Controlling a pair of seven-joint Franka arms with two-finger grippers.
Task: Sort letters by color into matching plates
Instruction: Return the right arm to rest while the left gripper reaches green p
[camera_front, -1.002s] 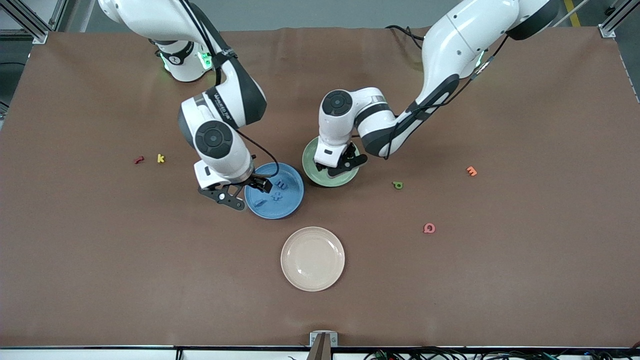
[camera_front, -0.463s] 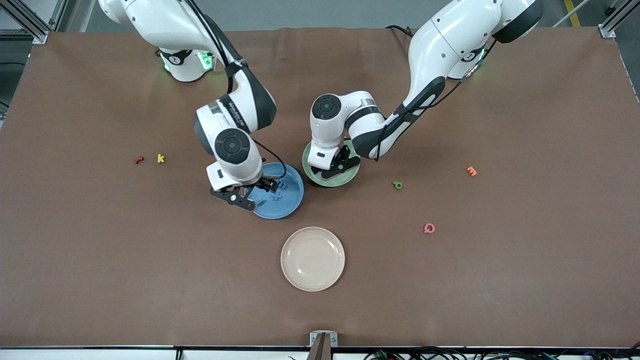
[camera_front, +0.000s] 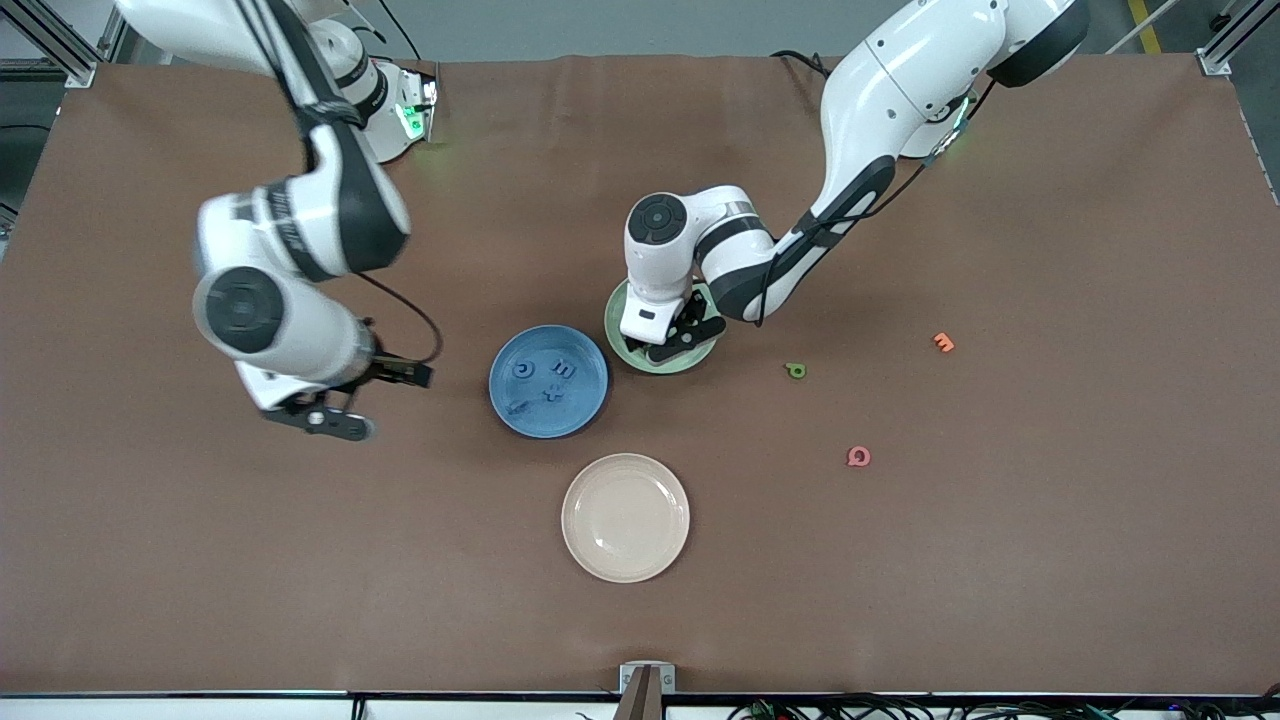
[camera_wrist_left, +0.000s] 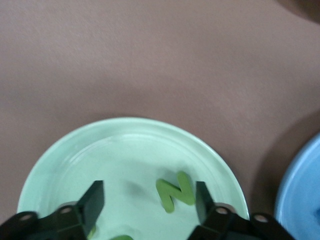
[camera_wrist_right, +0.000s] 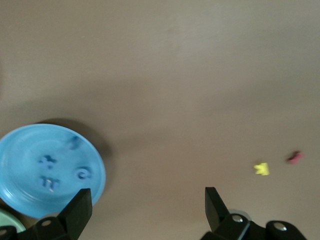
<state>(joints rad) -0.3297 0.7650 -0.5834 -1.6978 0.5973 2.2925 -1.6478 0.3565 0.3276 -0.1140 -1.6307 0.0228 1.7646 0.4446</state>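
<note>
The blue plate (camera_front: 583, 402) holds several blue letters (camera_front: 552, 392). Beside it, toward the robots, my left gripper (camera_front: 685, 338) hangs low over the green plate (camera_front: 614, 325). In the left wrist view this gripper (camera_wrist_left: 148, 200) is open, and a green letter N (camera_wrist_left: 176, 190) lies loose on the green plate (camera_wrist_left: 125, 150) close to one finger (camera_wrist_left: 202, 199). Two more green bits show at the frame edge. Another green letter (camera_front: 795, 371) lies on the table toward the left arm's end. My right gripper (camera_front: 380, 402) is open and empty over bare table (camera_wrist_right: 146, 204).
A cream plate (camera_front: 625, 517) sits nearer the camera than the blue plate. An orange letter (camera_front: 943, 342) and a pink letter (camera_front: 858, 457) lie toward the left arm's end. A yellow letter (camera_wrist_right: 261, 168) and a red one (camera_wrist_right: 295, 157) lie toward the right arm's end.
My right arm has swung from the blue plate toward its own end of the table, leaving a blue C there. My left gripper has opened, and the green N lies free.
</note>
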